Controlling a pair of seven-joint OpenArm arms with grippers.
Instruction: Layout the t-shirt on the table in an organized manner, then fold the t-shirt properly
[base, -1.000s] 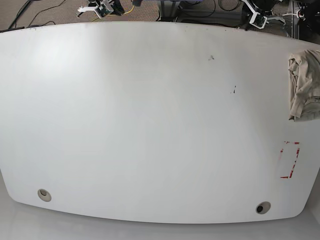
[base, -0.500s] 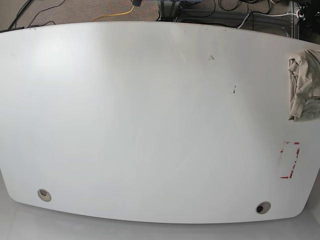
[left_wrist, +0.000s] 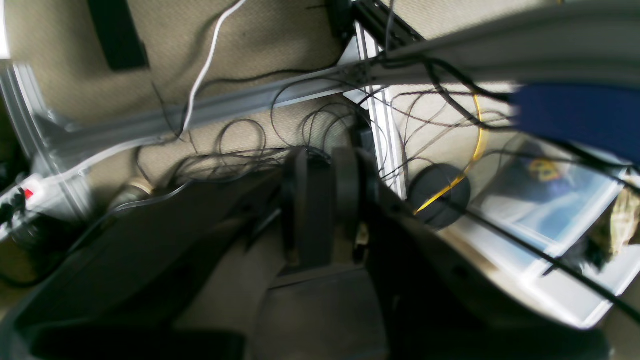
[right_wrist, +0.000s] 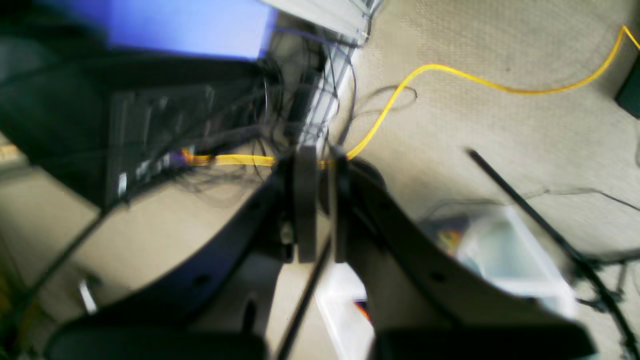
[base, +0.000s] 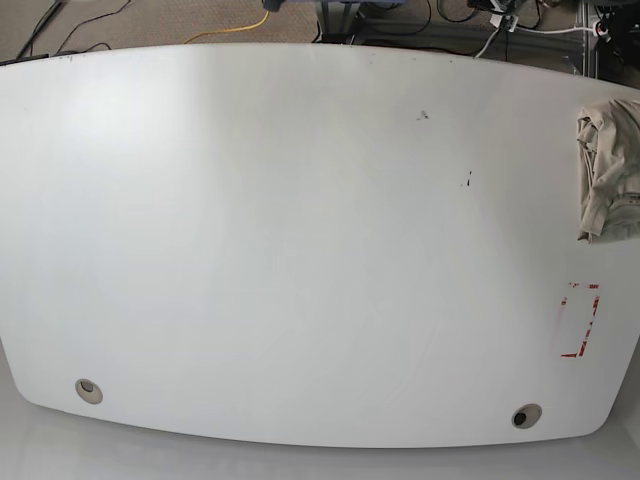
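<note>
Left gripper (left_wrist: 325, 200): dark fingers nearly together, only a thin slit between them, nothing held. Just past its tips, a tangle of black cables (left_wrist: 320, 125); to its right a round black disc (left_wrist: 440, 196) with a yellow cable (left_wrist: 477, 135) running over it, then a clear bin (left_wrist: 545, 210) lower right. Beyond the tips a grey metal rail (left_wrist: 240, 102) crosses the carpet (left_wrist: 65, 50), with a white cable (left_wrist: 205, 65) climbing away to the upper left. View is blurred.

Right gripper (right_wrist: 320, 200): fingers close, narrow gap, nothing held. The yellow cable (right_wrist: 450, 75) passes right behind its tips and curves off to the upper right over carpet (right_wrist: 500, 150). Lower right of it, a white bin (right_wrist: 505, 265); upper left, dark gear and a blurred blue shape (right_wrist: 185, 25).

Base view: part of one gripper in sight at the top edge, right of centre. Table (base: 300, 250), near edge with two grommet holes (base: 88, 389) (base: 525, 415). Red tape rectangle (base: 579, 320) near the right edge. Further back, the shirt (base: 608, 170) sits bunched and wrinkled at the table's right edge, partly cut by the frame. Dark specks (base: 466, 180) left of it.
</note>
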